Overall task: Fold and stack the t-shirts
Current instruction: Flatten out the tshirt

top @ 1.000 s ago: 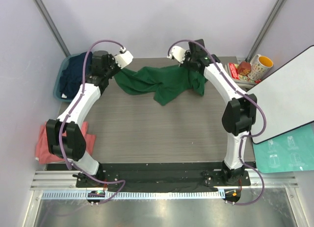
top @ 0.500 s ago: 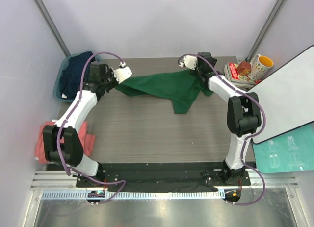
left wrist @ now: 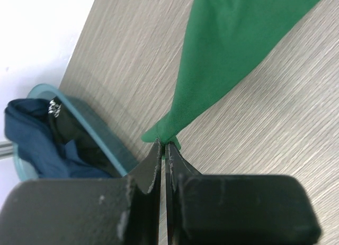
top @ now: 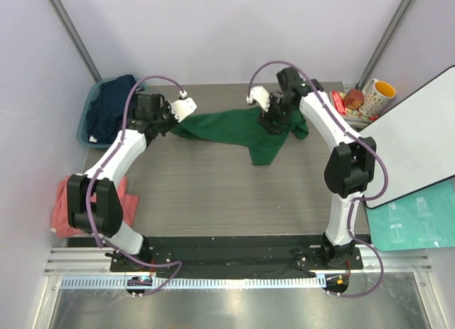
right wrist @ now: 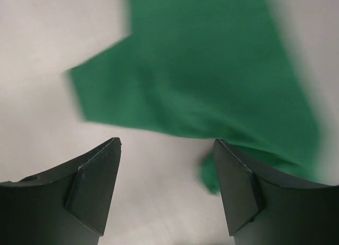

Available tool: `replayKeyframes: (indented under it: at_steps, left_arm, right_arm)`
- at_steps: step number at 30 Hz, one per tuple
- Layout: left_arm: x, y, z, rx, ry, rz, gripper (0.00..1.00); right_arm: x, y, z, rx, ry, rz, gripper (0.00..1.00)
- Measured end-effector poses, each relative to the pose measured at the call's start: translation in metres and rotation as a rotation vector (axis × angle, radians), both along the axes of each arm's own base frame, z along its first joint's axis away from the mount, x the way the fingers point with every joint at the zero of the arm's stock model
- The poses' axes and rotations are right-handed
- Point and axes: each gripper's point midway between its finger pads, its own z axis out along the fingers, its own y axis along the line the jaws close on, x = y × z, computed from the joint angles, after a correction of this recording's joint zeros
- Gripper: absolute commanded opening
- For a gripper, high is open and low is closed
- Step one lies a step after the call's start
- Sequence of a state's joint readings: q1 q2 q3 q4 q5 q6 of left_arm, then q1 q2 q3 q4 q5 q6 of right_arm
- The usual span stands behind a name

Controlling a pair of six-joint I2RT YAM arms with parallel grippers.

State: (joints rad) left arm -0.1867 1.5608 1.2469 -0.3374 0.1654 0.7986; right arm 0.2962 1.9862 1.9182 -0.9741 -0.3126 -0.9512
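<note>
A dark green t-shirt lies stretched across the far part of the table, one flap trailing toward the near side. My left gripper is shut on its left corner, and in the left wrist view the green t-shirt fans out from the pinched tip. Above the shirt's right end my right gripper stands open. The right wrist view is blurred: the gripper has bare table between its fingers and the green t-shirt beyond. A navy t-shirt sits in the tub. A salmon-pink t-shirt lies at the left edge.
The teal tub stands at the far left corner, its rim close to my left fingers. A mug and a small stack of books sit at the far right. A white board leans over the right edge.
My right gripper opened, let go of the green t-shirt and swung back over its right end. The shirt dropped and lies flatter and more stretched out. The left gripper kept its grip.
</note>
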Motion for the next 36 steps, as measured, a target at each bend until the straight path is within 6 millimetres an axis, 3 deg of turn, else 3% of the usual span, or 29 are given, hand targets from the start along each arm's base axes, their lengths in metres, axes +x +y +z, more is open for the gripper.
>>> replayKeyframes:
  at_steps: [6, 9, 15, 20, 29, 31, 34, 35, 36]
  left_arm:
    - [0.006, -0.004, -0.019, -0.006, 0.037, 0.012, 0.0]
    - [0.01, -0.004, -0.026, -0.006, 0.053, 0.024, 0.0]
    - [0.02, -0.005, -0.022, -0.011, 0.04, 0.032, 0.0]
    - [0.022, -0.005, -0.02, -0.012, 0.033, 0.036, 0.0]
    - [0.024, -0.005, -0.026, -0.007, 0.045, 0.039, 0.0]
    - [0.024, -0.005, -0.028, -0.006, 0.048, 0.039, 0.0]
    - [0.025, -0.004, -0.031, -0.004, 0.054, 0.04, 0.0]
    - [0.025, -0.004, -0.032, -0.001, 0.057, 0.042, 0.0]
    - [0.025, -0.004, -0.034, 0.001, 0.06, 0.043, 0.0]
  right_arm:
    - [-0.086, -0.003, -0.089, -0.077, 0.333, 0.081, 0.77]
    - [-0.109, -0.01, -0.108, -0.107, 0.408, 0.1, 0.77]
    - [-0.118, -0.014, -0.128, -0.131, 0.404, 0.109, 0.78]
    - [-0.107, -0.014, -0.14, -0.14, 0.349, 0.079, 0.77]
    - [-0.084, -0.005, -0.143, -0.13, 0.256, 0.061, 0.73]
    - [-0.082, -0.004, -0.147, -0.132, 0.256, 0.062, 0.64]
    - [-0.079, -0.002, -0.149, -0.138, 0.242, 0.069, 0.33]
    - [-0.078, -0.001, -0.149, -0.136, 0.239, 0.069, 0.13]
    - [-0.077, 0.0, -0.149, -0.136, 0.235, 0.072, 0.06]
